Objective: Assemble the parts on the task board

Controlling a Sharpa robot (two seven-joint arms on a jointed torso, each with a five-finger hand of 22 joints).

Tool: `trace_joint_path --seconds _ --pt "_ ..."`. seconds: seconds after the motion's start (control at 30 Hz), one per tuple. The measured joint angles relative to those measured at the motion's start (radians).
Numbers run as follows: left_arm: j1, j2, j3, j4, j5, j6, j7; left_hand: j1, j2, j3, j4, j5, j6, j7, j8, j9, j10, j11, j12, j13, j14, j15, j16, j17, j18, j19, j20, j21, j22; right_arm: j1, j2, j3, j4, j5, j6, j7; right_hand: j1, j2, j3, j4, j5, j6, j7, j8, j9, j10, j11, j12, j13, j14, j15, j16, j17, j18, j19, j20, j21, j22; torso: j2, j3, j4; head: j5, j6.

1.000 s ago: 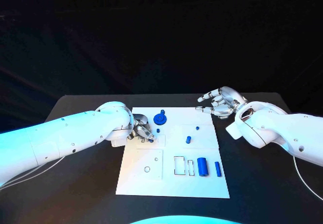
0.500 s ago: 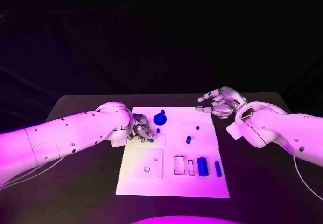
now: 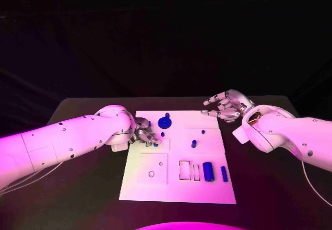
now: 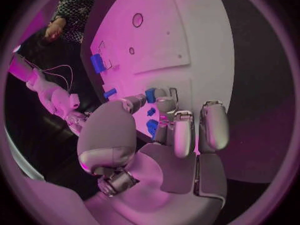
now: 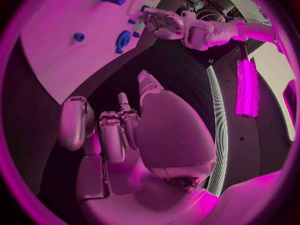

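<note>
The white task board (image 3: 142,191) lies in the middle of the black table. My left hand (image 3: 144,134) hovers over its far left part and has let go of a small blue part (image 4: 150,95) just below its fingers. Beside it stands a round blue part with a knob (image 3: 164,122), also seen as the round blue part (image 5: 123,38). A short blue peg (image 3: 194,143) and a tiny blue stud (image 3: 203,131) sit mid-board. A thick blue cylinder (image 3: 207,171) and a thin blue rod (image 3: 224,173) lie near the board's right edge. My right hand (image 3: 222,108) hangs off the board's far right corner, fingers apart, holding nothing.
A square plate with two holes (image 3: 153,168) and a rectangular slot (image 3: 184,170) are in the board's near half. Bare black table (image 3: 277,191) lies on both sides of the board. My left arm (image 3: 69,139) covers the table to the left.
My left hand has stayed almost in place and let go of the small blue part. The right hand and the parts on the board have not moved.
</note>
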Motion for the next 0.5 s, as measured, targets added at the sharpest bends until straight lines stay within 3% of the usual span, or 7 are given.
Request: trace_joint_path --seconds 0.2,0.33,0.5 --pt "0.0 -0.023 0.014 0.02 -0.004 -0.004 -0.002 -0.025 -0.008 -0.079 0.002 0.0 0.0 0.0 -0.005 0.003 0.0 0.0 0.0 -0.005 0.0 0.0 0.0 0.0 0.0 0.0 0.0 0.0 0.0 0.0 0.0 0.0 -0.002 0.0 0.0 0.0 0.0 0.0 0.0 0.0 0.0 0.0 0.0 0.0 0.0 0.0 0.0 0.0 0.0 0.0 0.0 0.0 0.0 0.0 0.0 0.0 0.0 0.0 -0.001 0.0 0.0006 0.0 0.003" --pt "0.0 -0.03 0.026 0.034 -0.004 -0.007 -0.002 -0.03 -0.005 -0.09 0.003 0.0 0.0 0.0 -0.005 0.003 0.0 0.0 0.0 -0.007 0.0 0.0 0.0 0.0 0.0 0.0 0.0 0.0 0.0 -0.001 0.0 0.0 -0.003 0.0 0.0 0.001 -0.004 -0.004 0.0 0.0 0.0 0.0 0.0 0.0 0.0 0.0 0.0 0.0 0.0 0.0 0.0 0.0 0.0 0.0 0.0 0.0 0.0 0.0 -0.001 0.0001 0.0 0.002 0.004" --pt "0.0 -0.04 0.051 0.048 0.006 -0.015 -0.002 -0.03 -0.005 -0.113 0.002 0.0 -0.004 0.004 -0.014 0.003 -0.015 0.004 -0.012 -0.026 0.0 0.0 -0.005 0.0 0.0 0.0 0.0 -0.008 -0.013 -0.002 0.0 0.0 -0.006 0.0 -0.001 0.001 -0.007 -0.007 0.0 0.0 0.0 0.0 0.0 0.0 0.0 0.0 0.0 0.0 0.0 0.0 0.0 0.0 0.0 0.0 0.0 0.0 0.0 0.0 0.0 0.0001 -0.0012 0.004 0.008"
